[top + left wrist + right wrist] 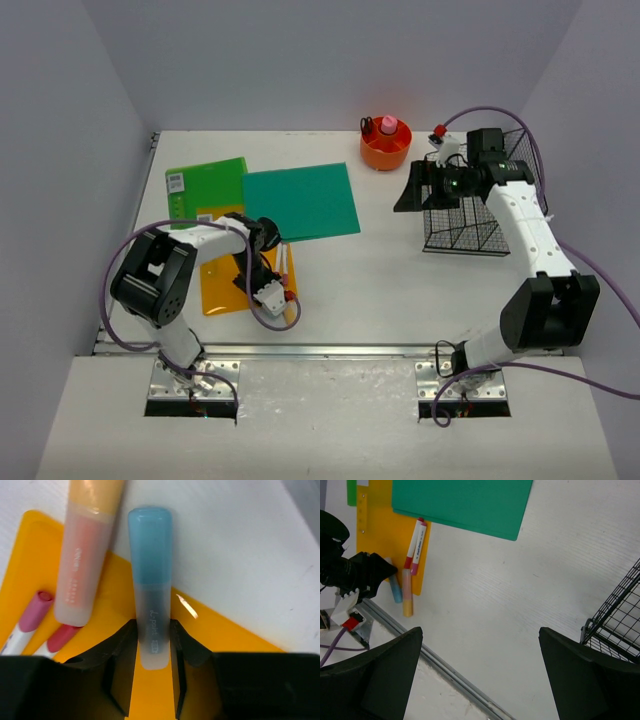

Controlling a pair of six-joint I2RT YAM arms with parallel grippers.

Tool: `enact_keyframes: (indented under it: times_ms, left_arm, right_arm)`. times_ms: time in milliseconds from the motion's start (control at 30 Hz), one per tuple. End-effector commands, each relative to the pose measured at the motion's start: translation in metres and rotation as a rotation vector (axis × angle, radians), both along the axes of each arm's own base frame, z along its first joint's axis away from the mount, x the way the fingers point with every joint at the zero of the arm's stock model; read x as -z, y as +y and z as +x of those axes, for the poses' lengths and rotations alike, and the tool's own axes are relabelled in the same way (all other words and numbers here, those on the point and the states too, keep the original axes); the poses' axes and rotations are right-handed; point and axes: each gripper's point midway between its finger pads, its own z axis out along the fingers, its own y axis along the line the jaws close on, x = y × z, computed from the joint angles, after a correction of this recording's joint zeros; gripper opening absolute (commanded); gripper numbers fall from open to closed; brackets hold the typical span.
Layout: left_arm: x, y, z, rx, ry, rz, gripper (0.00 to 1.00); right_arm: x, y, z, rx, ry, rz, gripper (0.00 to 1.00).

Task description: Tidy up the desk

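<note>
1. The left claw (154, 630) was pinching the clear barrel of a blue highlighter (150, 575), one finger pressed to each side.
2. That highlighter lay with its barrel on a yellow folder (225, 635) and its blue cap reaching out over the white counter (240, 540).
3. Just beside it lay an orange highlighter (87, 555), tilted slightly away and also crossing the folder's edge.
4. Two pink-capped markers (35, 612) lay side by side on the yellow folder, next to the orange highlighter.
5. A teal folder (300, 200) lay farther back and overlapped the yellow one; a green folder (205, 185) lay to its left, partly under it.
6. The right claw (480, 635) hung spread wide with nothing between its fingers, above bare counter beside a black wire basket (465, 225).
7. An orange cup (385, 150) holding small items stood near the back wall, left of the basket.
8. The counter carried all of this, with pale lavender walls around it and a metal rail (330, 350) along its near edge.
</note>
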Motion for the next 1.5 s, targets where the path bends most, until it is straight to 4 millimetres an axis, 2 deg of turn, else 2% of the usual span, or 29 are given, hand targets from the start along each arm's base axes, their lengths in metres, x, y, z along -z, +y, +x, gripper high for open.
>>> enact_keyframes:
  times_ms: [0, 100, 200, 233, 333, 367, 400, 467, 533, 600, 667, 733, 800, 967, 1067, 1333, 1467]
  left_arm:
    - [-0.002, -0.005, -0.017, 0.262, -0.010, -0.098, 0.23]
    - [-0.015, -0.011, -0.018, 0.226, -0.024, -0.152, 0.14]
    - [-0.043, -0.025, -0.012, 0.182, -0.050, -0.232, 0.06]
    - [-0.054, -0.030, -0.010, 0.161, -0.056, -0.255, 0.04]
    - [-0.108, -0.054, 0.001, 0.042, -0.085, -0.372, 0.00]
    - [-0.125, -0.063, 0.008, -0.020, -0.092, -0.412, 0.00]
    - [-0.151, -0.078, 0.020, -0.132, -0.101, -0.477, 0.00]
    - [-0.190, -0.103, 0.054, -0.284, -0.179, -0.603, 0.00]
    - [-0.234, -0.127, 0.089, -0.535, -0.219, -0.740, 0.00]
    - [-0.259, -0.135, 0.113, -0.768, -0.222, -0.808, 0.00]
    - [-0.275, -0.143, 0.127, -0.961, -0.171, -0.867, 0.00]
    - [-0.282, -0.149, 0.136, -1.010, -0.170, -0.896, 0.00]
    - [-0.280, -0.155, 0.144, -1.116, -0.100, -0.901, 0.00]
    - [-0.280, -0.162, 0.149, -1.214, -0.011, -0.919, 0.00]
    - [-0.283, -0.164, 0.153, -1.232, -0.008, -0.942, 0.00]
    - [-0.289, -0.169, 0.154, -1.225, 0.011, -0.974, 0.00]
    - [-0.289, -0.173, 0.151, -1.211, 0.030, -0.976, 0.00]
  right_arm:
    - [-0.020, 0.010, 0.010, -0.040, -0.061, 0.039, 0.98]
    - [-0.029, 0.018, 0.010, -0.053, -0.068, 0.097, 0.96]
    - [-0.046, 0.029, 0.009, -0.060, -0.114, 0.184, 0.96]
    - [-0.051, 0.032, 0.011, -0.052, -0.136, 0.208, 0.96]
    - [-0.070, 0.038, 0.020, -0.011, -0.201, 0.282, 0.95]
    - [-0.077, 0.039, 0.025, 0.004, -0.213, 0.303, 0.95]
    - [-0.086, 0.042, 0.031, 0.025, -0.226, 0.336, 0.95]
    - [-0.101, 0.047, 0.040, 0.056, -0.238, 0.390, 0.95]
    - [-0.111, 0.056, 0.043, 0.062, -0.244, 0.430, 0.95]
    - [-0.117, 0.070, 0.042, 0.042, -0.241, 0.458, 0.95]
    - [-0.121, 0.084, 0.039, 0.020, -0.232, 0.481, 0.95]
    - [-0.123, 0.094, 0.039, 0.008, -0.226, 0.496, 0.95]
    - [-0.129, 0.105, 0.042, -0.011, -0.237, 0.522, 0.95]
    - [-0.142, 0.127, 0.039, -0.088, -0.251, 0.554, 0.93]
    - [-0.137, 0.134, 0.038, -0.108, -0.232, 0.550, 0.91]
    - [-0.104, 0.139, 0.040, -0.070, -0.160, 0.503, 0.86]
    - [-0.106, 0.141, 0.046, -0.059, -0.161, 0.526, 0.82]
